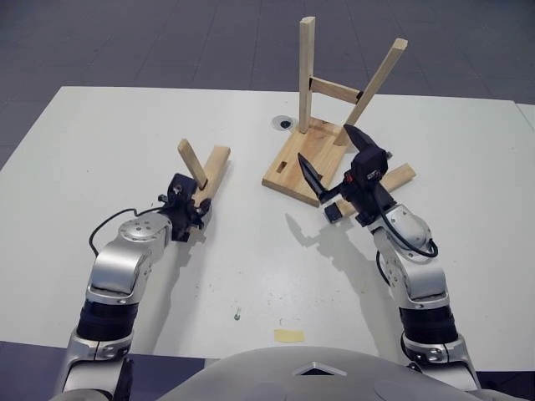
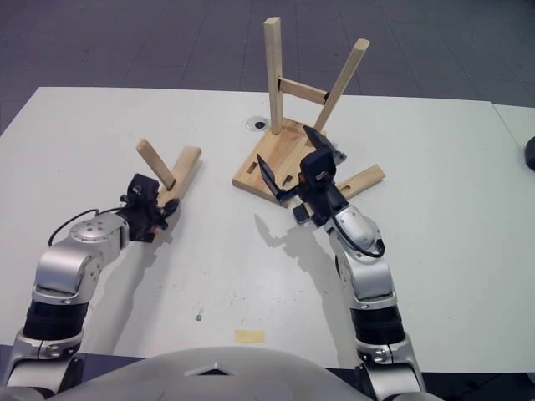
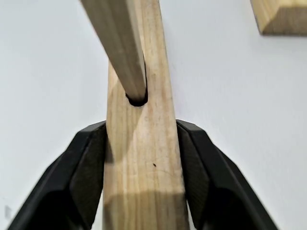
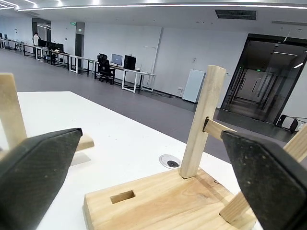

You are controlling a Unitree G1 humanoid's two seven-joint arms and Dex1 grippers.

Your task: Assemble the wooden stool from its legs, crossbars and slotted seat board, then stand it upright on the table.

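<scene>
Seat board (image 1: 288,167) is lying flat at approx 12 o'clock on the worktop (image 1: 125,134), w/ two legs (image 1: 307,71) already standing in its slots and a crossbar (image 1: 334,89) bridging them; the right one is leaning out toward 1 o'clock, so that joint is probably sitting loose. Left end effector (image 3: 141,132) is pinching a third leg (image 1: 213,171) near its lower end, at approx 9 o'clock from the board, w/ a second crossbar (image 1: 192,161) plugged into its hole and sticking up. Right end effector (image 1: 324,144) is hanging spread wide over the board's near edge, gripping nothing. A fourth leg (image 1: 397,177) is lying at approx 4 o'clock from the board, partly under the right wrist. Wood is looking light, stiff and fairly smooth, w/ dry push-fit joints, so I'm judging that gripping close to each joint is limiting wobble and twist. The raised legs are crowding any approach from 12 o'clock. A grommet hole (image 1: 285,124) is sitting just beyond the board at 11 o'clock, and a yellow tape scrap (image 1: 289,335) at 6 o'clock.
</scene>
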